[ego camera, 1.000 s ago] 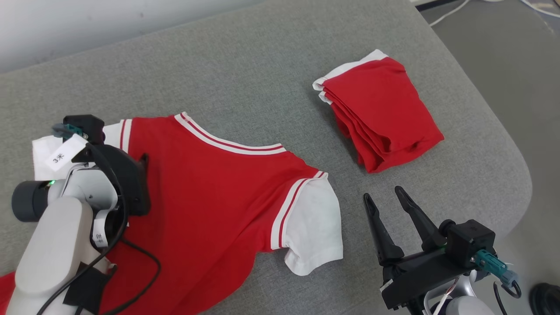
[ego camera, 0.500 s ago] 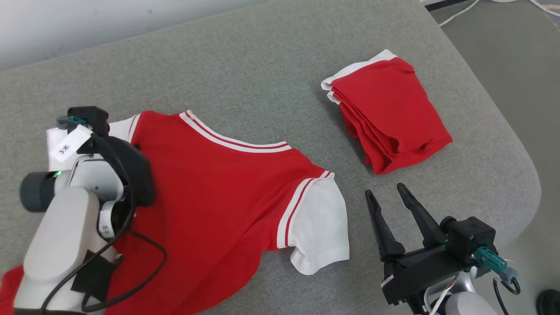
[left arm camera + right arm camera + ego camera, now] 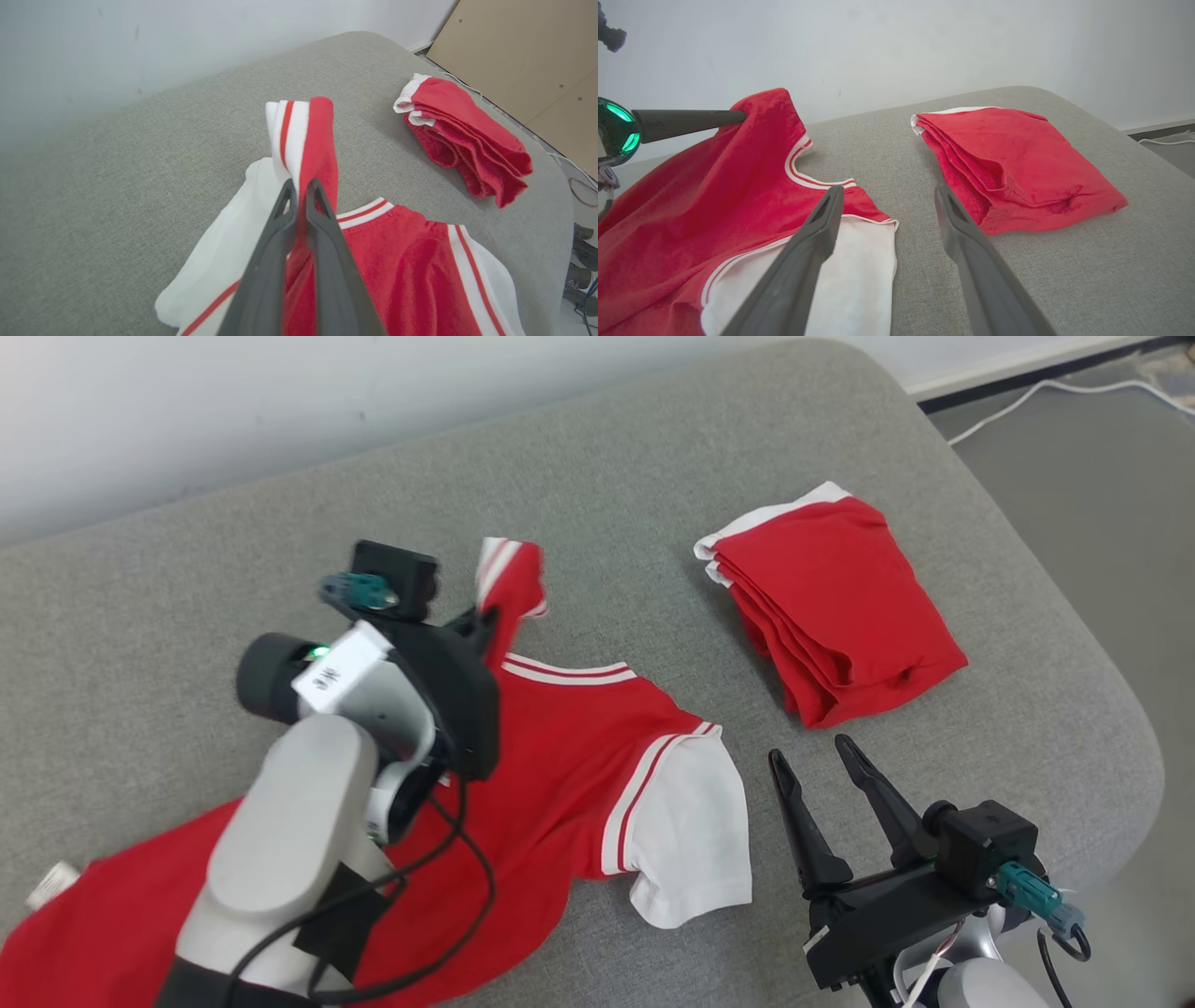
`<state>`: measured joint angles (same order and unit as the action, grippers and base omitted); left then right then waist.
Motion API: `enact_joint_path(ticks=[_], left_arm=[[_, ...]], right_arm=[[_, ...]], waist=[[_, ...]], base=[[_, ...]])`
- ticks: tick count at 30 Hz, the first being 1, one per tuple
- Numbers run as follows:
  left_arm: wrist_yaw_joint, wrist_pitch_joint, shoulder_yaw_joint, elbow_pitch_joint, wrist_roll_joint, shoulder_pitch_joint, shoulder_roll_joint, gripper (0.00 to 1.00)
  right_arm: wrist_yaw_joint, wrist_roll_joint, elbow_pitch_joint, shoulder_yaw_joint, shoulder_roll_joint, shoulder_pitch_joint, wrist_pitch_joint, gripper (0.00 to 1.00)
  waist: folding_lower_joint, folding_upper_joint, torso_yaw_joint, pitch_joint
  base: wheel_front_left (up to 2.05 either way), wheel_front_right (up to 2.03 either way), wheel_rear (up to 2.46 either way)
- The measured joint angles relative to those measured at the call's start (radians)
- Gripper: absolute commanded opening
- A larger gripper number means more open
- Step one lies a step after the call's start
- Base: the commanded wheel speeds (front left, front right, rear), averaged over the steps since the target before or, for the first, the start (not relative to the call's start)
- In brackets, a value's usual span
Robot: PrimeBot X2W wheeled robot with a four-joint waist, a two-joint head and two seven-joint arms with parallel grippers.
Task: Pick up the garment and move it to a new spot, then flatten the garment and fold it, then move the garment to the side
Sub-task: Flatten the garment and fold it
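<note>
Shirt (image 3: 560, 756): red body, white sleeves, striped trim. It lies on the grey cushion (image 3: 607, 476), left of centre in the head view. Most of the body rests flat. The hem reaches the lower left corner of that view, where a small white label (image 3: 51, 885) shows at the edge.

Left gripper (image 3: 484, 621): clamped on the shirt at the collar and shoulder area. In the left wrist view the two fingers (image 3: 280, 219) nearly meet, with red fabric pinched between them. A fold of striped trim stands up past the fingertips. The gripped part is raised off the cushion. In the right wrist view the fabric (image 3: 691, 196) rises to a peak at the finger and drapes down from it. One white sleeve (image 3: 219, 261) hangs below the grip.

Right gripper (image 3: 810, 751): jaws apart, nothing between them. It sits over the cushion just beside the other white sleeve (image 3: 691, 831), which lies flat. The fingers point toward the folded garment (image 3: 840, 597). Contact between the fingers and the cushion cannot be determined.

Folded garment: red with a white edge, stacked in several layers. It rests on the cushion to the far right, apart from the shirt. Bare cushion separates the two.

Surroundings: a white wall (image 3: 280, 411) stands behind the cushion. A white cable (image 3: 1027, 392) runs along the floor at the upper right of the head view.
</note>
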<state>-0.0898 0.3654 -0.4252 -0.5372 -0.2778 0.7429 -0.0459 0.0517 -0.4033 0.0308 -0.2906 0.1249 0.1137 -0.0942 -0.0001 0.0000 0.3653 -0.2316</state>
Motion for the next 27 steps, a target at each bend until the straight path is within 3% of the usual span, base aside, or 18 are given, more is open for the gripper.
enact_joint_path(ticks=[14,19,20,21,22,23,27], left_arm=[[-0.025,-0.051,-0.24,0.058,-0.004,-0.111,0.008,0.0],[0.006,-0.059,-0.375,0.073,-0.057,-0.161,0.003,0.0],[0.014,-0.059,-0.396,0.072,-0.065,-0.167,0.001,0.05],[0.024,-0.058,-0.407,0.072,-0.075,-0.173,0.001,0.27],[0.036,-0.06,-0.419,0.072,-0.083,-0.177,0.001,0.78],[0.045,-0.06,-0.427,0.07,-0.091,-0.18,0.0,1.0],[0.065,-0.061,-0.459,0.069,-0.134,-0.186,-0.001,1.0]], right_arm=[[0.0,0.0,0.011,-0.001,0.003,-0.025,-0.003,1.0],[-0.005,0.0,0.005,-0.002,0.005,-0.026,-0.004,1.0],[-0.008,0.0,0.005,-0.002,0.005,-0.026,-0.004,1.0],[-0.008,0.0,0.004,-0.002,0.006,-0.026,-0.004,1.0],[-0.008,0.0,0.004,-0.001,0.007,-0.026,-0.004,1.0],[-0.008,0.0,0.003,-0.001,0.007,-0.026,-0.004,1.0],[-0.008,-0.001,0.002,0.005,0.013,-0.027,-0.004,1.0]], waist=[[-0.0001,0.0,-0.018,0.068],[-0.0001,0.0,-0.028,0.074],[-0.0001,-0.0001,-0.03,0.074],[-0.0001,0.0,-0.032,0.073],[0.0,-0.0001,-0.034,0.073],[0.0,0.0,-0.036,0.073],[0.0,0.0,-0.047,0.074]], base=[[0.0,0.0,0.0],[0.0,0.0,0.0],[0.0,0.0,0.0],[0.0,0.0,0.0],[0.0,0.0,0.0],[0.0,0.0,0.0],[0.0,0.0,0.0]])
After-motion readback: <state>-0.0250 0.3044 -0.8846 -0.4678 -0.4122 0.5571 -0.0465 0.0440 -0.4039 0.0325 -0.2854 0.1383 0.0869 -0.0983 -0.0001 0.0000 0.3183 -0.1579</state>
